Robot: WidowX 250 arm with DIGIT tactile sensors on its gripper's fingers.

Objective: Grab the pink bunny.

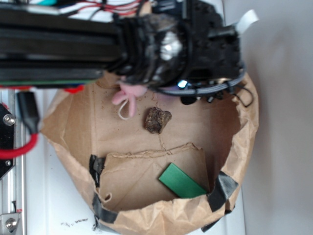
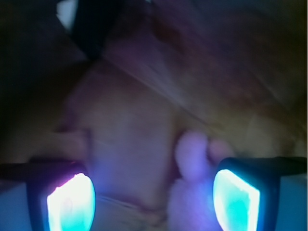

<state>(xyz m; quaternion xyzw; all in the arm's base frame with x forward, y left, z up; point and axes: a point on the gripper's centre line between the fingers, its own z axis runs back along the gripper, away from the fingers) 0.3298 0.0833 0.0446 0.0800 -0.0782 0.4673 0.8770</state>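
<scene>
Looking through your wrist camera, you saw the gripper point(image 2: 154, 192) spread wide, its two glowing pads point(image 2: 71, 202) apart at 7 and 5 o'clock; the pink bunny point(image 2: 192, 183) lay between them, nearer the 5 o'clock pad, contact unclear; from the exterior view the bunny point(image 1: 128, 92) peeked out beneath the arm at the paper bag's point(image 1: 247, 142) 11 o'clock; the brown lump point(image 1: 157, 119) sat beside it; the green block point(image 1: 181, 181) lay at 5 o'clock.

A brown lumpy rock point(image 1: 157, 120) sits mid-floor of my paper-lined bin point(image 1: 247, 132). A flat green block point(image 1: 181, 181) lies near its front wall.
</scene>
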